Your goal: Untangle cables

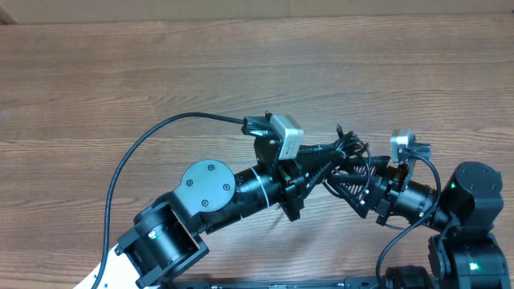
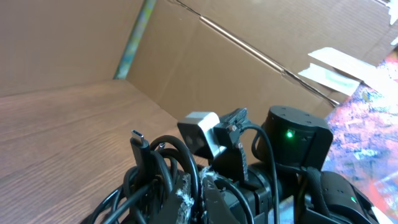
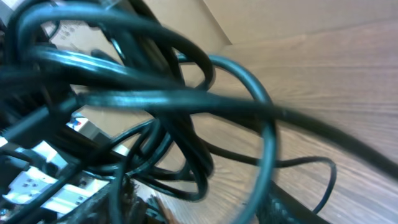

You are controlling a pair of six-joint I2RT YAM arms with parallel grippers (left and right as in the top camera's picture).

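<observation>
The cables are a knot of thin black cords held above the table between my two arms. My left gripper comes in from the left and is shut on a strand of them. In the left wrist view the left gripper pinches one cord, the other loops bulge to its left, and a plug end sticks up. My right gripper reaches into the knot from the right. In the right wrist view, blurred loops of the cables fill the frame and hang between the parted fingers of the right gripper.
The wooden table stretches behind and left of the arms. A thicker black arm cable arcs over the table on the left. A cardboard wall stands beyond the table. The right arm's camera sits close to my left fingers.
</observation>
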